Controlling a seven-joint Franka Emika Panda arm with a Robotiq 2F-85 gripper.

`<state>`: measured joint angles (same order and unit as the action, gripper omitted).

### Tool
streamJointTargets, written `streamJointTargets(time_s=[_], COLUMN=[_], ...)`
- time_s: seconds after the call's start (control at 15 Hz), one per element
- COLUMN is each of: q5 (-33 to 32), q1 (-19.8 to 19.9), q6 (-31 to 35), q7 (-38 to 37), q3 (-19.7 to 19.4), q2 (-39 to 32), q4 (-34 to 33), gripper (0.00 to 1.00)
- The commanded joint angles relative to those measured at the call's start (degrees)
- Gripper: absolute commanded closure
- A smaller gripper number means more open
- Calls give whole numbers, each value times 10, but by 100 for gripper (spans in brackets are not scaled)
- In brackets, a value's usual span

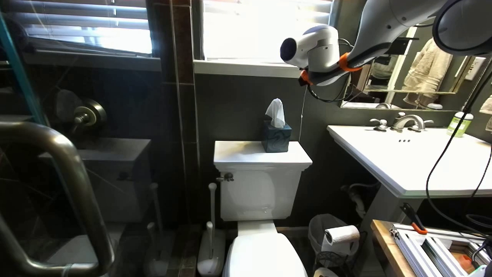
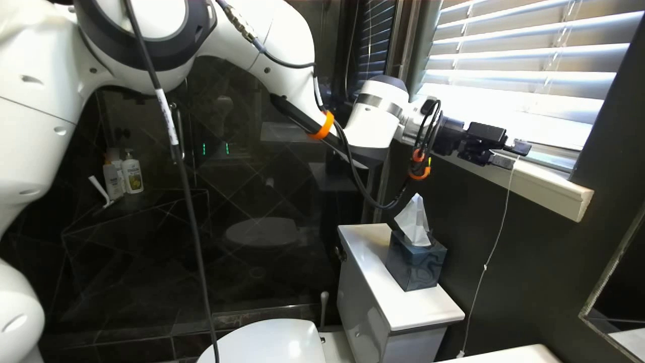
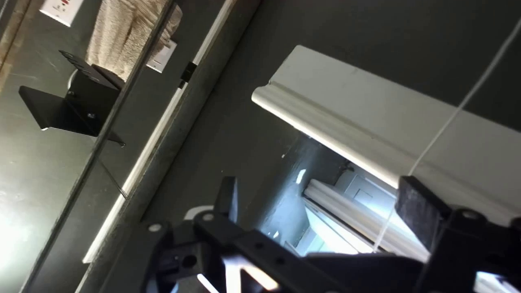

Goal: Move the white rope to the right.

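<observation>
Because the hand (image 3: 321,197) stands spread, with the white pull cord (image 2: 485,267) passing right by one finger (image 3: 417,205) and hanging beside the toilet tank (image 1: 261,198), closing may miss it or nudge it; something so thin would likely swing away. Dragged sideways unpinched, it could slip off that finger; whether they touch, I cannot tell. Counted: one hand, two fingers, one white pull cord, one toilet tank, one tissue box (image 1: 276,137).

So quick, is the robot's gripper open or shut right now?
Gripper: open, its fingers wide apart, not clamped on the white rope.
</observation>
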<state>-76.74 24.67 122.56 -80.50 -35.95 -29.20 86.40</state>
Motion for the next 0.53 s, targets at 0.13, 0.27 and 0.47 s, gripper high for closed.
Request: streamJointTargets(time_s=[0.13,0.27,0.47], q5=[5,42,132], q1=[18,23,15], q6=[22,17,-39], q7=[85,136,232], q3=[67,95,119], q2=[77,108,141], q4=[70,94,102], gripper=[0,0,0])
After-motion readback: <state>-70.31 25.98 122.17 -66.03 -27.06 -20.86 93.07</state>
